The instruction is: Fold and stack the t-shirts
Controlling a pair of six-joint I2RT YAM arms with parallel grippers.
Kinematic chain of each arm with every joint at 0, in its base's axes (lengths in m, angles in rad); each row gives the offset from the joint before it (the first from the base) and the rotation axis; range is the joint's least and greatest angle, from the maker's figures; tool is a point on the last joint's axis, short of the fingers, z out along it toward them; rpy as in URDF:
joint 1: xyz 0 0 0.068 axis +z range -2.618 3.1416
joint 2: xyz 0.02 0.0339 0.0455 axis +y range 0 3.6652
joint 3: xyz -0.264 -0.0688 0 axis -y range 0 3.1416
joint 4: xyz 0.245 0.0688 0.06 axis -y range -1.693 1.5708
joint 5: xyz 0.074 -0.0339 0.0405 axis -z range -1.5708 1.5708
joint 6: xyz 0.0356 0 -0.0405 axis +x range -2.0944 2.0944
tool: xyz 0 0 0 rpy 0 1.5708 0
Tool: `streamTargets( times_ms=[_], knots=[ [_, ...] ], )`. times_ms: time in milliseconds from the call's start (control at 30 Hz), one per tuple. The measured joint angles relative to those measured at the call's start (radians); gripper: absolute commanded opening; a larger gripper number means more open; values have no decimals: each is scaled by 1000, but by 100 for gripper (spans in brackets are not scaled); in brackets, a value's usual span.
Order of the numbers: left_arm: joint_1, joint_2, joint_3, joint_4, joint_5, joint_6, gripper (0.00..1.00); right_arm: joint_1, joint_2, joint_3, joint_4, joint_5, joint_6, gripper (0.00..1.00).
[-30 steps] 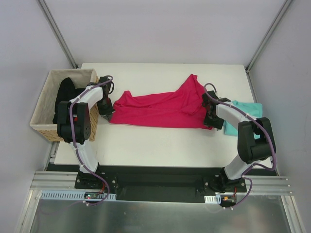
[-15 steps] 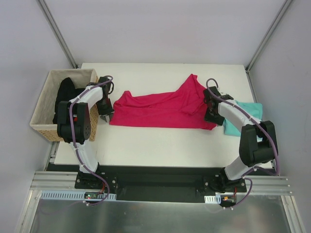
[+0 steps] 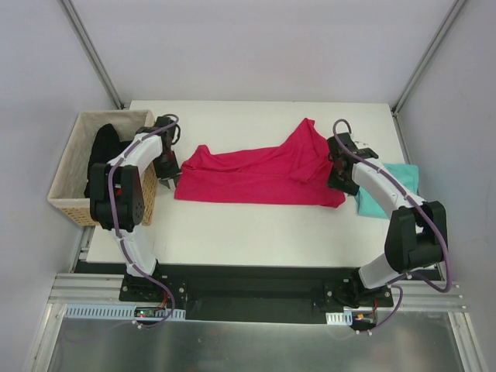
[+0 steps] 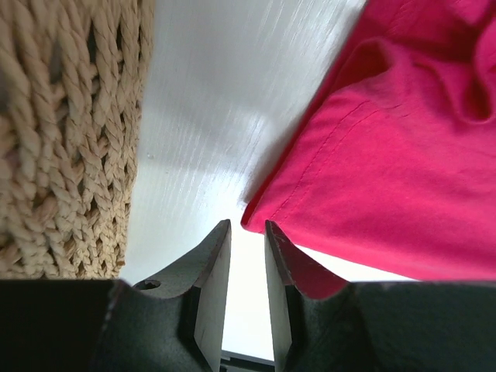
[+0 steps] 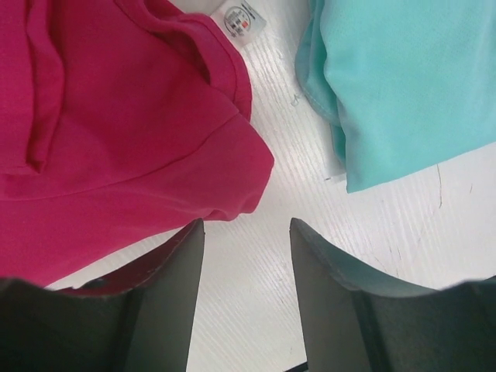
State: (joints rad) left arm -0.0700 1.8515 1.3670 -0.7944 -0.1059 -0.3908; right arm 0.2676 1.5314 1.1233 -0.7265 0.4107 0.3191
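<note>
Garment position: the magenta t-shirt (image 3: pixel 256 177) lies spread but wrinkled on the table (image 3: pixel 232 229), with one flap drawn up toward the far edge. The teal t-shirt (image 3: pixel 391 190) lies just off its right end, with a strip of bare table between them. The wicker basket (image 3: pixel 68 208), holding a black garment (image 3: pixel 105 147), stands just off its left end.

Left gripper (image 4: pixel 248 226): the jaws stand narrowly apart with nothing between them. The shirt's left corner lies below the fingertips, in line with the gap.

Right gripper (image 5: pixel 246 223): the jaws stand wide and empty above the shirt's right corner. The white neck label (image 5: pixel 239 19) shows at that end.

Hazards, as judged:
- Closing the left jaws here would likely catch nothing, since the fingertips are above the corner.
- A sideways correction away from the shirt risks striking the nearby basket wall.
- A right-hand pinch placed too far from the shirt could catch the teal edge and drag it.
- Uneven grips would fold the wrinkles in.
</note>
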Motion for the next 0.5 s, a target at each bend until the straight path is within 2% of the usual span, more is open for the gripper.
streamTargets(
  times_ms=[333, 500],
  knots=[
    [0, -13, 108, -5, 3, 14, 33, 0, 36, 126, 40, -23, -114, 52],
    [0, -5, 191, -11, 28, 20, 30, 0, 76, 220, 71, -39, -179, 51]
  ],
)
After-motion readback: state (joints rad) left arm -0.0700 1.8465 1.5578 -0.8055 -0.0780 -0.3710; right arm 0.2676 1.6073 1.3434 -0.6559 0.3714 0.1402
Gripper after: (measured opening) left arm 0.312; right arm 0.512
